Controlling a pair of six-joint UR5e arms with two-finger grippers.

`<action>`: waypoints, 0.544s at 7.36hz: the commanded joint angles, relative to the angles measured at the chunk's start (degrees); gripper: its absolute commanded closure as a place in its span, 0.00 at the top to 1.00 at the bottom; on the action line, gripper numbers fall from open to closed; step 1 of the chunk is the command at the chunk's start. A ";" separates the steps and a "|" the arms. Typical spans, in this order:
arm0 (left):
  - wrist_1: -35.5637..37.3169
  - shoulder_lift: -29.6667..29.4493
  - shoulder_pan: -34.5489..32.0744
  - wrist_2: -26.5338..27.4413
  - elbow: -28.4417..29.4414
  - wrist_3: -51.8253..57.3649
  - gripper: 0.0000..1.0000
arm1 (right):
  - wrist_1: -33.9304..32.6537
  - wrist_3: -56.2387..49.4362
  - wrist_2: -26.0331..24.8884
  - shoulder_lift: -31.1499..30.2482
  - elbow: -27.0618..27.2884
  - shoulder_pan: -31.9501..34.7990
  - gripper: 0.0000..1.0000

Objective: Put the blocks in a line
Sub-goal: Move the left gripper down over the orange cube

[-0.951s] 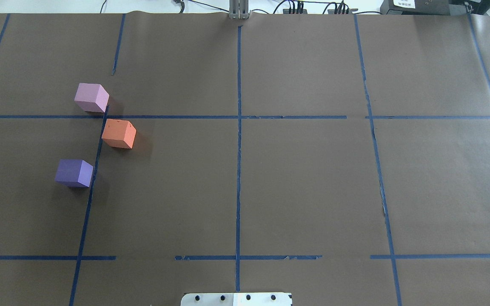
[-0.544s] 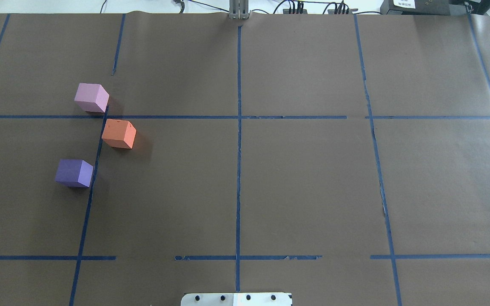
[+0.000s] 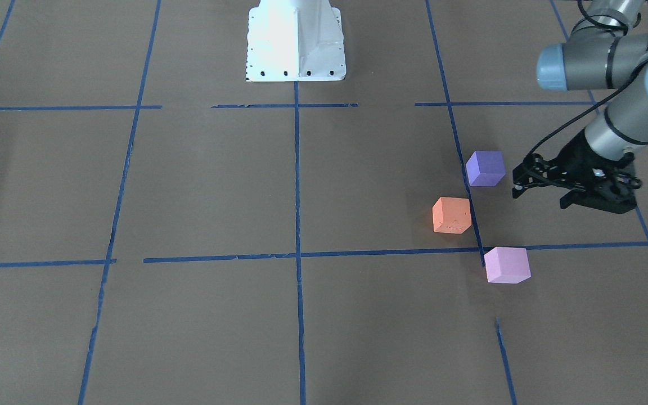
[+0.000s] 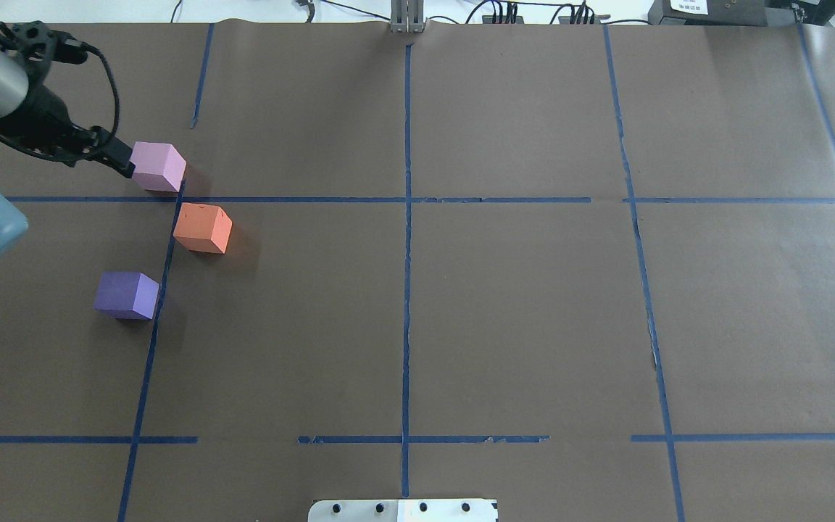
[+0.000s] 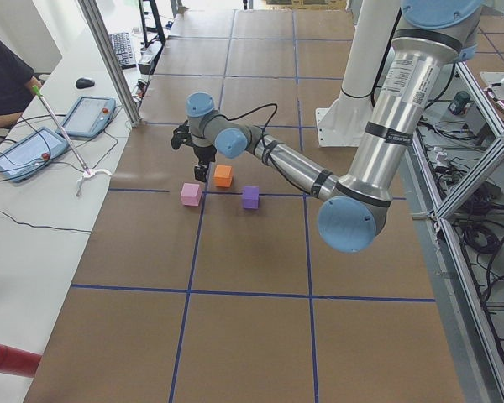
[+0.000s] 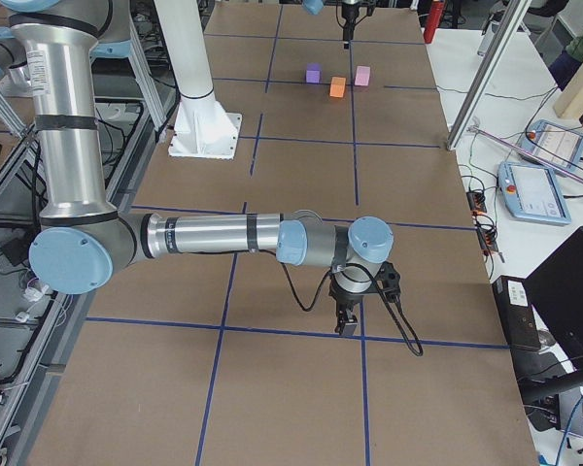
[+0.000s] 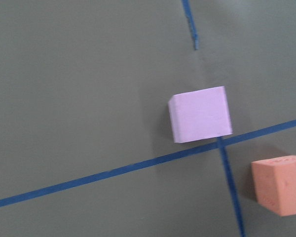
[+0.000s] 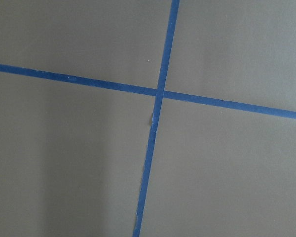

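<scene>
Three cubes lie on the brown table's left half. The pink-lilac block (image 4: 157, 166) is farthest from me, the orange block (image 4: 204, 228) is in the middle, and the blue-purple block (image 4: 127, 295) is nearest. They form a loose zigzag along a blue tape line and do not touch. My left gripper (image 4: 114, 156) is open and empty. It hovers just left of the pink block; it also shows in the front view (image 3: 542, 195). The left wrist view shows the pink block (image 7: 200, 114) and the orange block (image 7: 281, 185). My right gripper (image 6: 348, 322) is far off on the right and empty, and I cannot tell whether it is open.
Blue tape lines (image 4: 406, 239) divide the table into a grid. My white base plate (image 4: 403, 510) sits at the near edge. A metal post (image 4: 406, 16) stands at the far edge. A bench with tablets (image 5: 34, 147) and a seated person runs beyond it.
My left arm has come into the overhead view from the left, and its gripper now sits beside the pink block. The three blocks have not moved.
</scene>
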 commanded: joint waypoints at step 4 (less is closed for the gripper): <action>-3.19 -4.87 7.57 3.19 6.47 -9.26 0.99 | 0.00 0.00 0.00 0.00 0.00 0.00 1.00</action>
